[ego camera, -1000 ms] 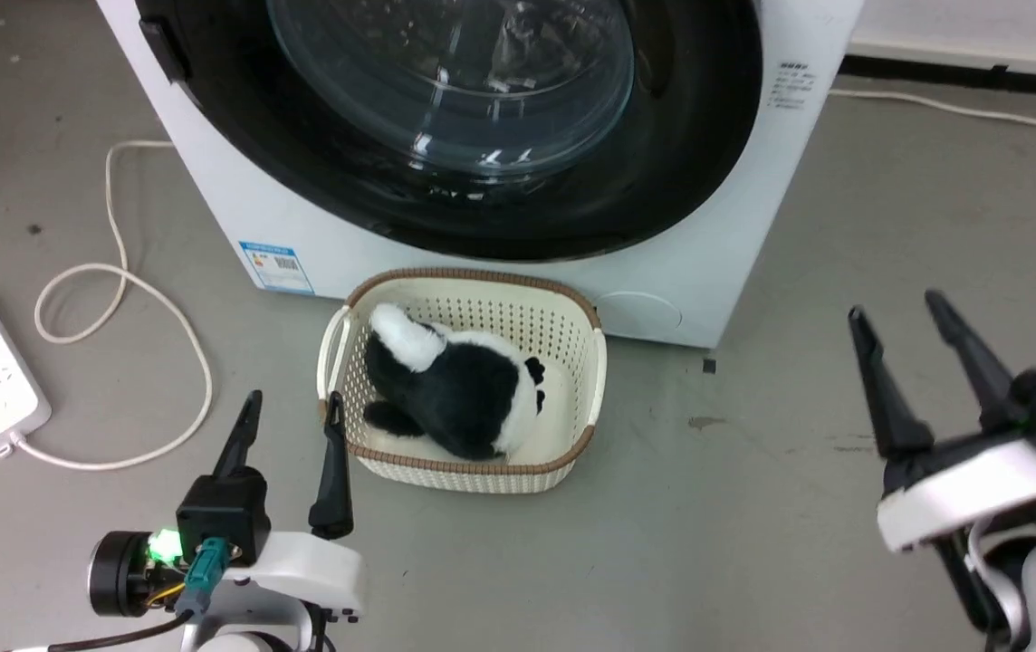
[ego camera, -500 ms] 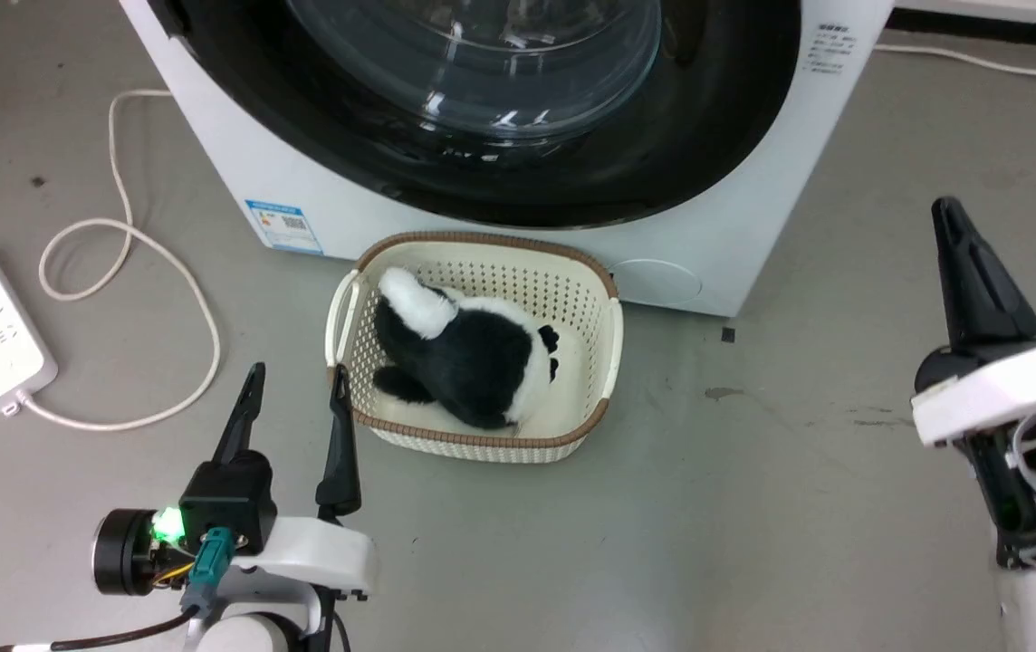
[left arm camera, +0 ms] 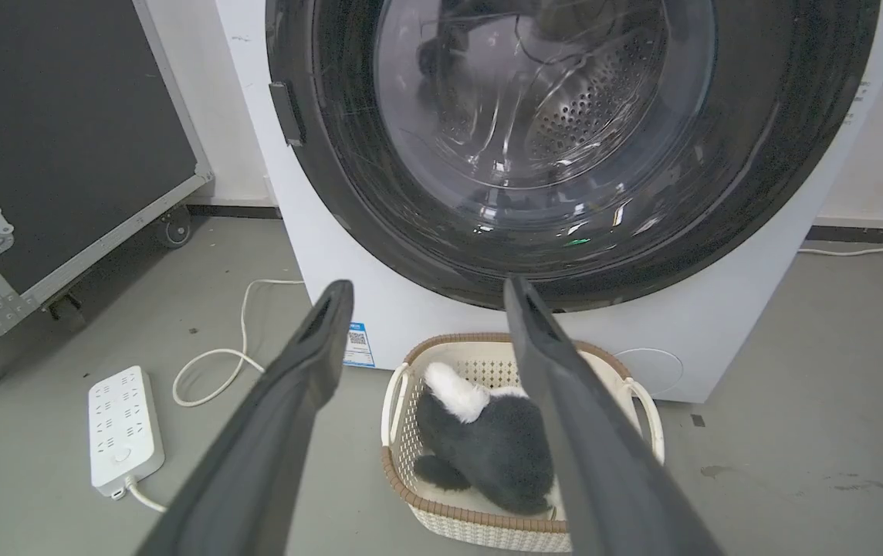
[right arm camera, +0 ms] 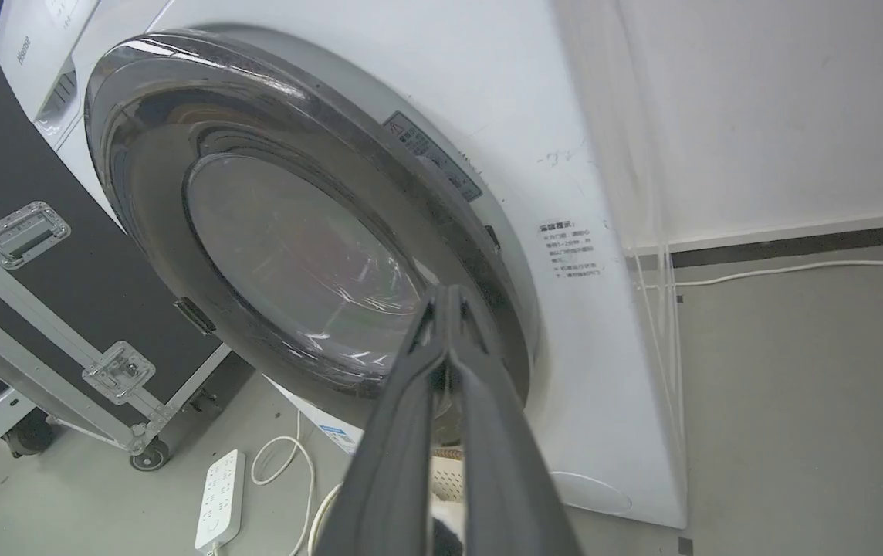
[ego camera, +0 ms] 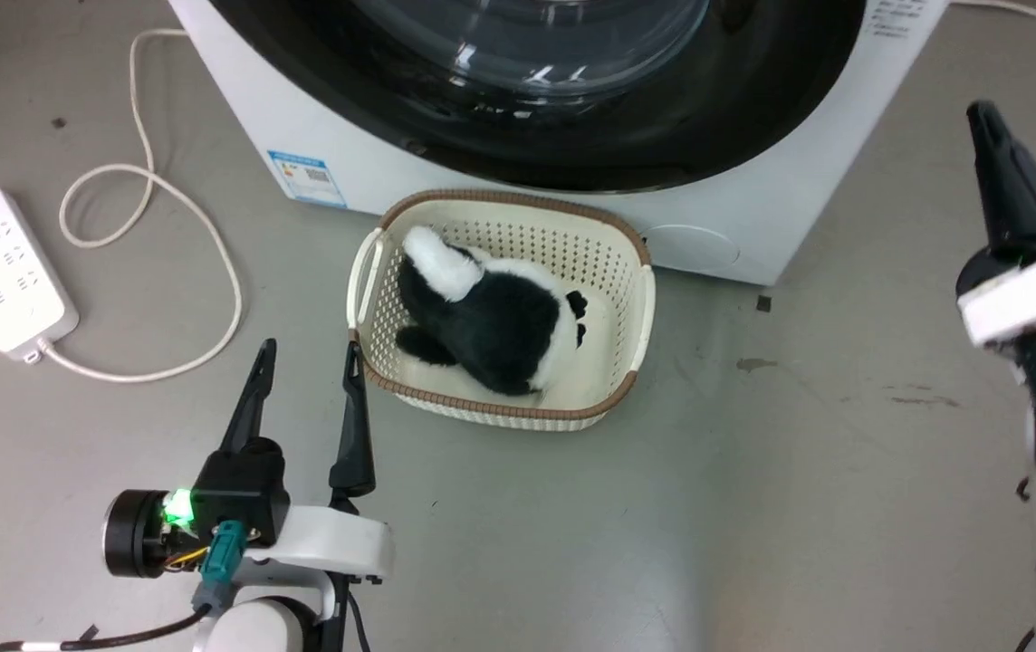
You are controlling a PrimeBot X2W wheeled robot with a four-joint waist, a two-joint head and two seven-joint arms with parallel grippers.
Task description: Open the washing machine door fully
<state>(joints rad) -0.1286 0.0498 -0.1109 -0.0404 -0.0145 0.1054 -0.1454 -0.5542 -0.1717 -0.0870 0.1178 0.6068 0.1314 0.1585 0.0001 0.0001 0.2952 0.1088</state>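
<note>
The washing machine is a big white box at the top of the head view. Its door, a glossy black disc with a clear glass bowl, stands ajar, its right edge out from the front. In the right wrist view the door shows side-on, standing out from the machine. My right gripper is shut on nothing, raised off the machine's right corner, its tips pointing at the door's lower right rim without touching. My left gripper hangs open and empty beside the basket. Between its fingers the left wrist view shows the door.
A cream basket holding a black-and-white plush toy stands on the floor against the machine's front. A white power strip and its looped cable lie at left. A black wheeled flight case stands left of the machine.
My right gripper went from open to shut and rose toward the machine's right side. The head camera shifted, so the whole picture slid. The left gripper kept its place.
</note>
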